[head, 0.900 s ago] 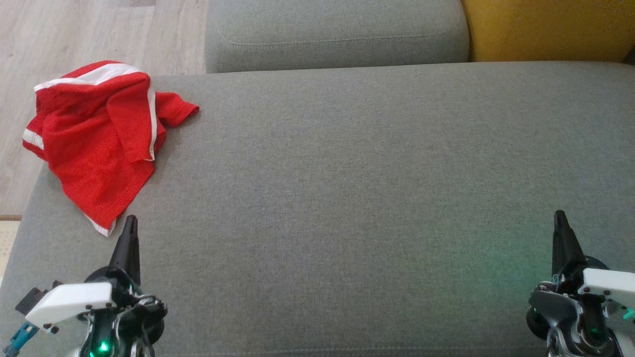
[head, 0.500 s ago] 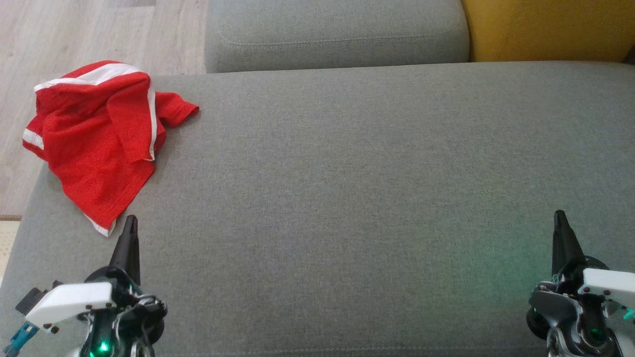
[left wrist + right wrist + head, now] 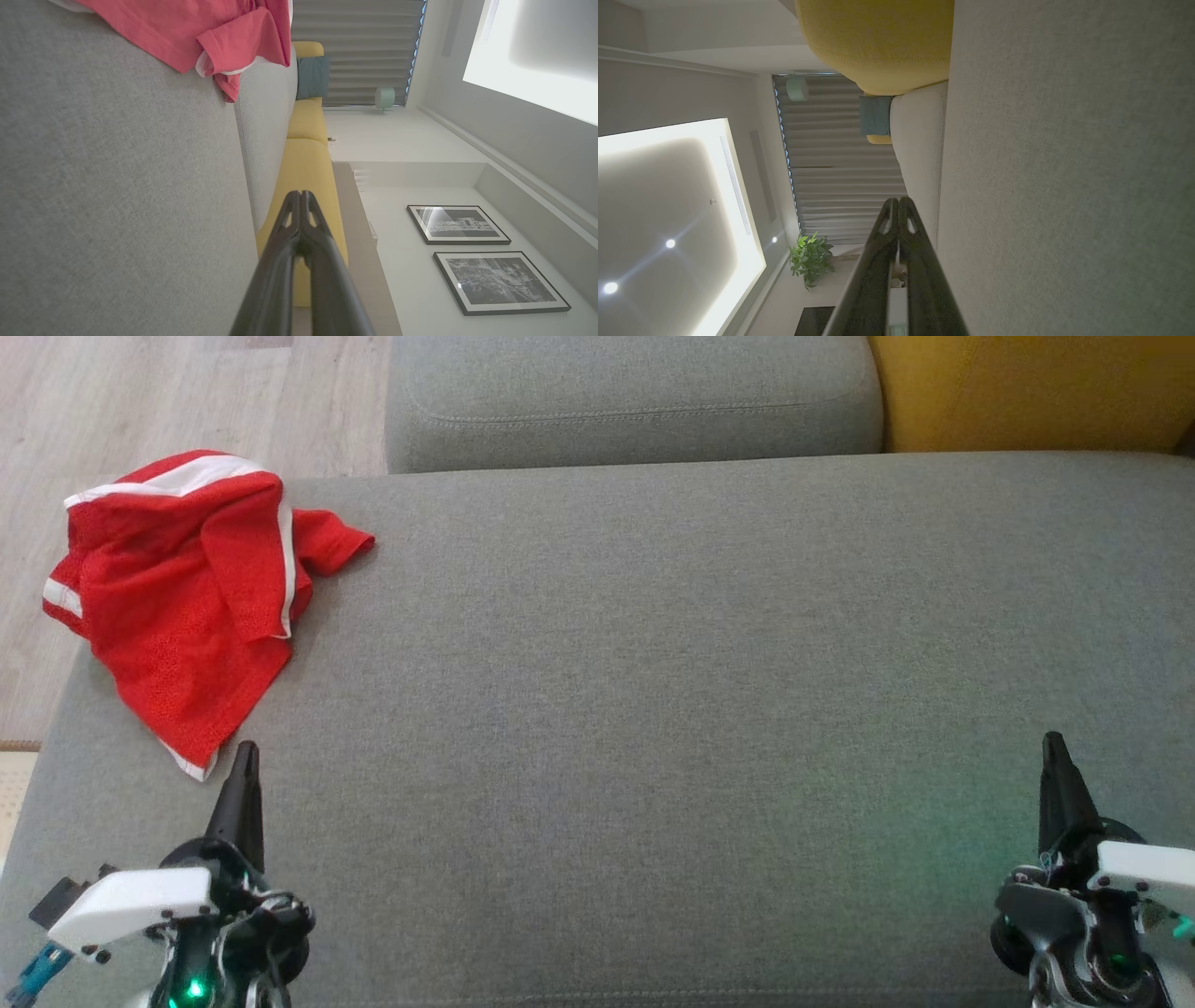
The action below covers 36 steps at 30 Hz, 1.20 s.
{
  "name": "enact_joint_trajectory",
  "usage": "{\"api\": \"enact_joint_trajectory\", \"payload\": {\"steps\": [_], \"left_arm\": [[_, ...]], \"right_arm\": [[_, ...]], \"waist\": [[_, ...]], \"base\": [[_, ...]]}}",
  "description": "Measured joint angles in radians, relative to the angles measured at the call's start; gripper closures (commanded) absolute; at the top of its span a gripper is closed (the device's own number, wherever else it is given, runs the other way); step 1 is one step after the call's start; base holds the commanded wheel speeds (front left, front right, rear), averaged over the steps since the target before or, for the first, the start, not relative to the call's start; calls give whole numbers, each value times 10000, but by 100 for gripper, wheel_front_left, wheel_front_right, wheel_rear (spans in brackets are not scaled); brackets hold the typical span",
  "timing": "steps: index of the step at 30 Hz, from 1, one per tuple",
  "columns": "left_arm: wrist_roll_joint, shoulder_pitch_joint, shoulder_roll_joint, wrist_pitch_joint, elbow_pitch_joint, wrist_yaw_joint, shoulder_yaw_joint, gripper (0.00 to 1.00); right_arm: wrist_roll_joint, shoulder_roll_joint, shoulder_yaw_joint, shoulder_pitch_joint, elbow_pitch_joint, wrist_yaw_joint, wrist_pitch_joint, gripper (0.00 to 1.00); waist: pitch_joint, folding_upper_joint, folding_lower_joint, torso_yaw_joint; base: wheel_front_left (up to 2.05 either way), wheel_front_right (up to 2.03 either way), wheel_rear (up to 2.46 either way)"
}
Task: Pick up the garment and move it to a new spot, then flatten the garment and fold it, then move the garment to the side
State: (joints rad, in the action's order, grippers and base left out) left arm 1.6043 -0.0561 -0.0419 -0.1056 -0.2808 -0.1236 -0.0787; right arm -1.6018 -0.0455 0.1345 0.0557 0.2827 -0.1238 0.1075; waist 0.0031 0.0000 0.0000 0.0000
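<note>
A crumpled red garment (image 3: 187, 597) with white stripes lies at the far left corner of the grey sofa seat (image 3: 653, 691), partly hanging over the edge. The left wrist view shows the garment (image 3: 205, 32) at the top. My left gripper (image 3: 245, 753) is shut and empty at the lower left, its tip just below the garment's nearest corner and apart from it; in its own view the left gripper (image 3: 300, 193) has its fingers pressed together. At the lower right my right gripper (image 3: 1053, 744) is shut and empty, and the right gripper (image 3: 898, 199) shows closed fingers in its wrist view too.
A grey back cushion (image 3: 635, 401) lies behind the seat, with a yellow cushion (image 3: 1027, 392) at the far right. Wooden floor (image 3: 140, 401) lies beyond the seat's left edge. Bare grey fabric spans the wide stretch between the grippers.
</note>
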Motion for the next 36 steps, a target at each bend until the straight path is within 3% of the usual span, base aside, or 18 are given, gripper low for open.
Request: {"api": "enact_joint_trajectory", "payload": {"steps": [22,23,30,36], "left_arm": [[0,0,0,0,0,2,0,100],[0,0,0,0,0,0,0,0],[0,919,161,44,-934,38,56,0],[-174,911,159,209,-767,38,128,0]], "right_arm": [[0,0,0,0,0,0,0,100],[0,0,0,0,0,0,0,0],[6,81,-84,-755,915,10,-17,0],[121,81,-282,-682,878,10,-174,0]], "waist": [[0,0,0,0],[0,0,0,0],[-16,0,0,-7],[-55,0,0,-22]], "base": [[0,0,0],[0,0,0],[0,0,0],[0,0,0]]}}
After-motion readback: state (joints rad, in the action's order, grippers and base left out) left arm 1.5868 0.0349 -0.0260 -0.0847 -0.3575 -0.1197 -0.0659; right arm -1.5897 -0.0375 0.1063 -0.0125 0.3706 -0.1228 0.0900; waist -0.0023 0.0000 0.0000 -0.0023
